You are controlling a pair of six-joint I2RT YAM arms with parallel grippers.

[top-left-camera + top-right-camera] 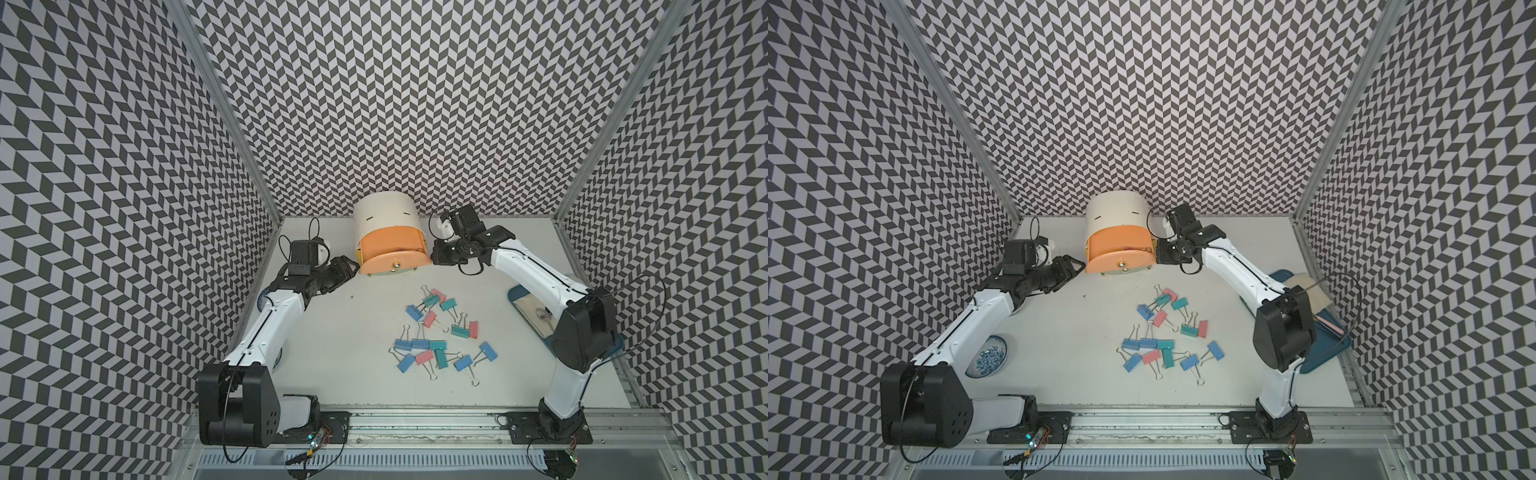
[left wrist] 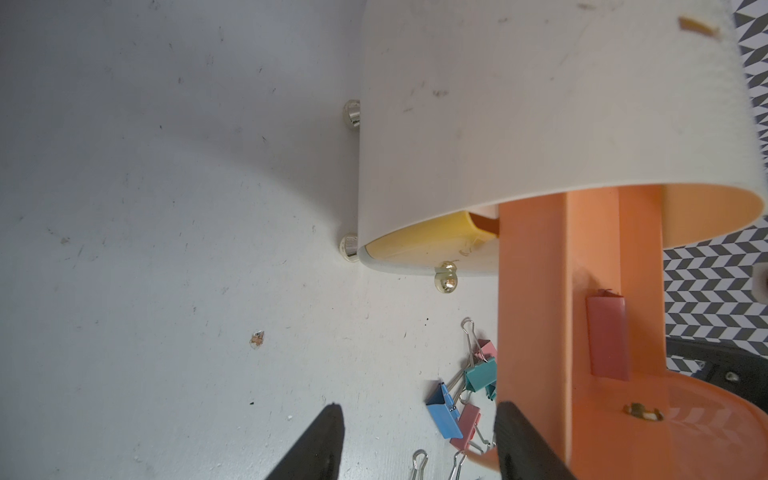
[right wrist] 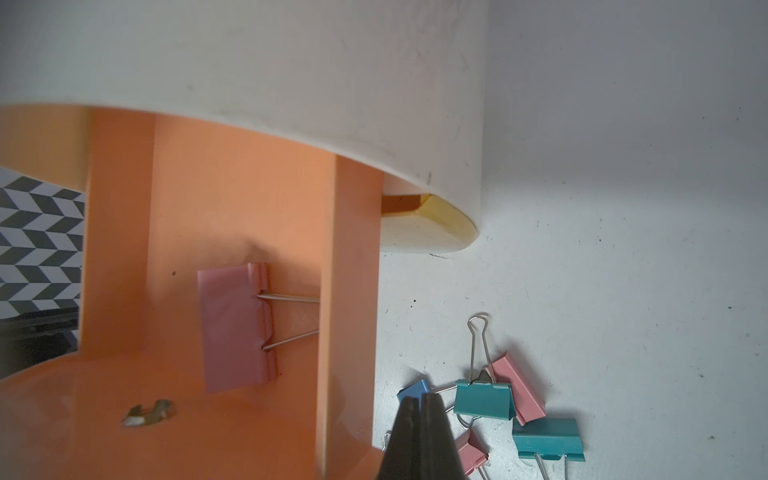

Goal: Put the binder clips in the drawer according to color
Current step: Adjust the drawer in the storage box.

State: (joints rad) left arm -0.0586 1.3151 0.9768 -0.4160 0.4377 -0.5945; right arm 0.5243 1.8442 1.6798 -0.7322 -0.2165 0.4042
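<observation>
As peach drawer point(image 1: 374, 262) holds pink clip point(image 3: 237, 328), left claw point(image 2: 419, 409) parted, right claw point(image 3: 419, 399) closed, empty

**Left wrist view: drawer cabinet with the peach drawer pulled out**
The white drawer cabinet point(image 2: 498, 104) stands on gold feet point(image 2: 348, 248) on the pale desk point(image 2: 166, 249). Its peach drawer point(image 2: 536, 311) is extended, with one pink binder clip point(image 2: 606, 336) lying inside. The yellow drawer point(image 2: 428, 245) is pushed in, and a gold knob point(image 2: 445, 278) projects near its edge. A blue clip point(image 2: 444, 411), a teal clip point(image 2: 480, 374) and a pink clip point(image 2: 467, 424) lie clustered on the desk beside the peach drawer. The left hand point(image 2: 419, 409) is spread, dark fingers point(image 2: 316, 449) apart.
</observation>
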